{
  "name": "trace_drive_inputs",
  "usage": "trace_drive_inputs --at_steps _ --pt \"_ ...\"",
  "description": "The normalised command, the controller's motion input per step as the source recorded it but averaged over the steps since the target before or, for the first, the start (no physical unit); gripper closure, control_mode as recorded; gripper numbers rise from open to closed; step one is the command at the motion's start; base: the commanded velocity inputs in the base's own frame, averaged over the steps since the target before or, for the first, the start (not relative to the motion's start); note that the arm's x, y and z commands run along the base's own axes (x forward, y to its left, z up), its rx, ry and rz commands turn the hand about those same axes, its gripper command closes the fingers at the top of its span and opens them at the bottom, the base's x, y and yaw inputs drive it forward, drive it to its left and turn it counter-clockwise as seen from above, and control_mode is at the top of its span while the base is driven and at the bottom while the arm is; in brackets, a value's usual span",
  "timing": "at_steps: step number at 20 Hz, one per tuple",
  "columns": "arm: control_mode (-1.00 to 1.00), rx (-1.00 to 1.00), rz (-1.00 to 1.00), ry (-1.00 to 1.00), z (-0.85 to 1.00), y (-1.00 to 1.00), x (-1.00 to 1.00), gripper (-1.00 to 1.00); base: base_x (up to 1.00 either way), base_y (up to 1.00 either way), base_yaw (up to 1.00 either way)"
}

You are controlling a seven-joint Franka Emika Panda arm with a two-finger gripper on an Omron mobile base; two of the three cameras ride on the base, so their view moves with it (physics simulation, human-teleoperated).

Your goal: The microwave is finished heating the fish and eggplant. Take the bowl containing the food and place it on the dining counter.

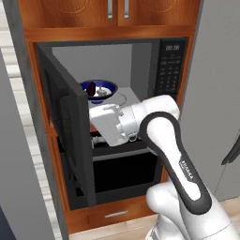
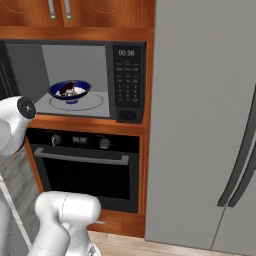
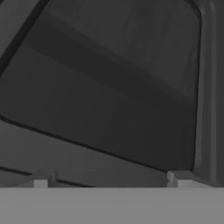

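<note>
Inside the open microwave (image 1: 101, 61), the bowl (image 1: 99, 89) sits far-left on the glass plate, while the spread, empty gripper (image 3: 109, 179) faces the door (image 1: 65, 126); swinging inward risks striking that door.

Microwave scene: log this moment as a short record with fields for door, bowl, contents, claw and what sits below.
microwave: door swung open to the left, display lit
bowl: blue, on the glass plate inside the microwave, not yet lifted
contents: dark eggplant and pale fish in the bowl
claw: open, empty, fingertips wide apart, facing the dark inner side of the microwave door
below: black oven with knobs and bar handle
right: grey fridge
</note>
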Motion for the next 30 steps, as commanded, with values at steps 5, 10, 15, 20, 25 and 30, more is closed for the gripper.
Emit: trace_drive_inputs --at_steps 5,10,15,20,25,30 --pt "-1.0 -0.01 -0.27 0.02 0.03 -0.46 0.01 -1.0 0.0 0.0 0.0" --pt "-1.0 0.0 -0.65 0.1 0.21 -0.98 0.0 -1.0 0.0 0.0 0.0" --pt "-1.0 0.0 -0.5 0.18 0.29 -1.0 0.21 -1.0 0.0 0.0 0.0" --pt "-1.0 -0.02 -0.35 0.31 0.21 -1.0 0.58 -1.0 0.0 0.0 0.0" --pt "-1.0 -0.01 -0.02 0.12 0.0 -0.41 0.57 -1.0 0.0 0.0 0.0" --pt "-1.0 0.0 0.0 0.0 -0.22 0.0 0.89 -1.0 0.0 0.0 0.0"
